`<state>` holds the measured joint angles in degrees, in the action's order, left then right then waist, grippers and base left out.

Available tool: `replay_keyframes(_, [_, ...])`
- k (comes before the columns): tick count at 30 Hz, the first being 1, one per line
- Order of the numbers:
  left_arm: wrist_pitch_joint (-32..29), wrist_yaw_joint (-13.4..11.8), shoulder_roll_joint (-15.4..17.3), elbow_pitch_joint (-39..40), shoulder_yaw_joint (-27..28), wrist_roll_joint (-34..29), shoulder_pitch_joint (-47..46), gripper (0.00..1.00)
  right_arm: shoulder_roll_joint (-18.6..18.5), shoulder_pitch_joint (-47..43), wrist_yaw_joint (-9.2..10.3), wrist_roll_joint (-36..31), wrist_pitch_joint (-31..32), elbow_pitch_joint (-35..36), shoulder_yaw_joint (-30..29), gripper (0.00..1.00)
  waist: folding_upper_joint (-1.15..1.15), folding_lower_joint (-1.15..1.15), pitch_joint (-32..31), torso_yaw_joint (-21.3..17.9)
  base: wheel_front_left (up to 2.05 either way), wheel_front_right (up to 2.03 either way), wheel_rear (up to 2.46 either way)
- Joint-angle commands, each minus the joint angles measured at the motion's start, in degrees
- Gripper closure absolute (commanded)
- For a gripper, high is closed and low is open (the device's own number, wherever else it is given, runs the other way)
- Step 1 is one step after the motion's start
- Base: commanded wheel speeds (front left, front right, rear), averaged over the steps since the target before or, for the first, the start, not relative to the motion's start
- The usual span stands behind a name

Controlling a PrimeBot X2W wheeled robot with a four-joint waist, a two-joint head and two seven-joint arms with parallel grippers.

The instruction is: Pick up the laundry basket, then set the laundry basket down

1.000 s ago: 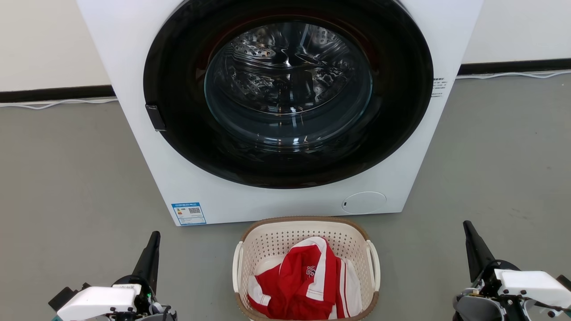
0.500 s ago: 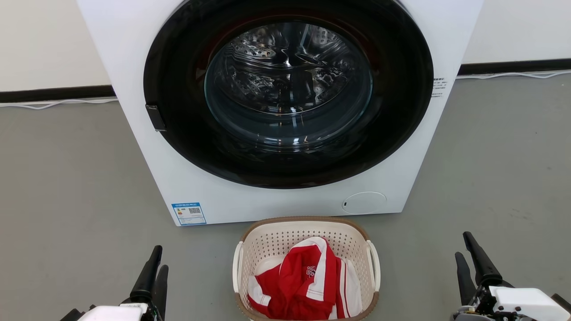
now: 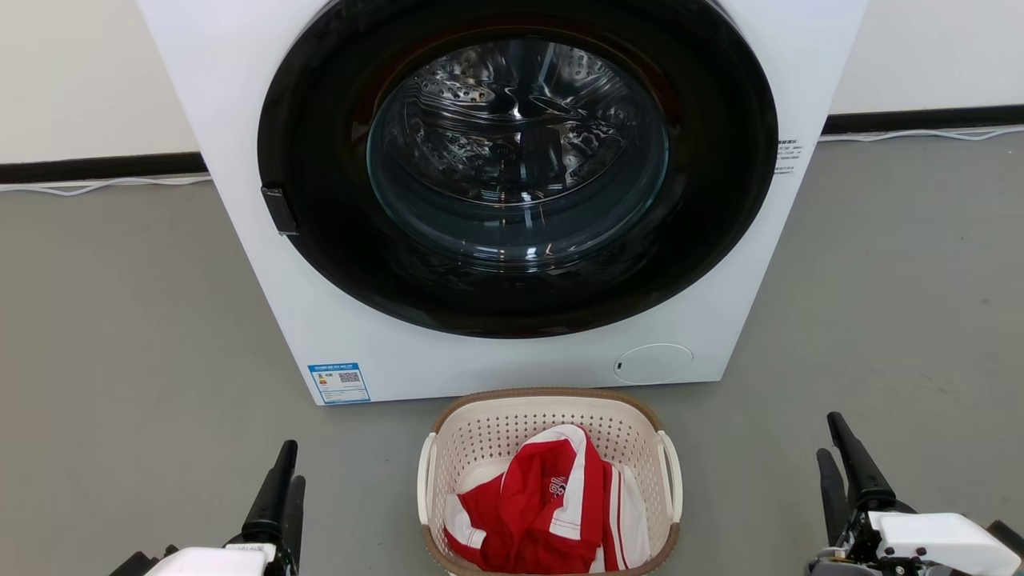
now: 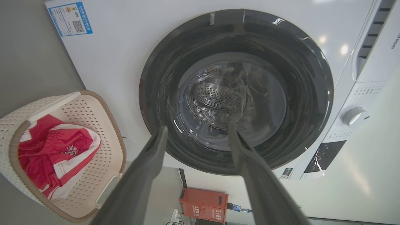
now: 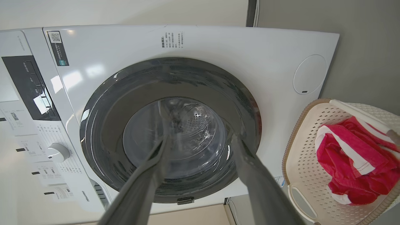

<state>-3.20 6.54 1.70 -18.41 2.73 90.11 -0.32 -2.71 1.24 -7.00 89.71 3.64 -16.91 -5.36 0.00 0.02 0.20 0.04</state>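
Laundry basket (image 3: 512, 428) on floor (image 3: 120, 320) before washer (image 3: 240, 120), red shirt (image 3: 544, 512) inside; left gripper (image 3: 293, 462), right gripper (image 3: 828, 435) both spread, empty, flanking it

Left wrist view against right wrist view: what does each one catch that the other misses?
Left wrist view: a blue label on the washer, and a red box. Right wrist view: a round flap and printed black text. Shared: the washer's door, its knob, and the basket holding red-and-white clothing.
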Motion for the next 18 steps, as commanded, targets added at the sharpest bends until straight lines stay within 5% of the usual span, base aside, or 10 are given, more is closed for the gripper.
replay_keyframes(1, [0.6,0.2,0.4,1.5,0.0,-1.0,-1.9,0.00,-1.1,1.4,-0.12,-1.4,-0.8,1.9,0.5,0.00,0.00,-0.02,0.0,0.0,0.00,0.00,0.00])
replay_keyframes(18, [3.5,0.1,0.5,0.9,0.3,-12.8,-2.1,0.00,-1.9,1.7,-0.18,-18.1,-3.9,2.6,1.5,0.00,0.00,-0.02,0.0,0.1,0.00,0.00,0.00])
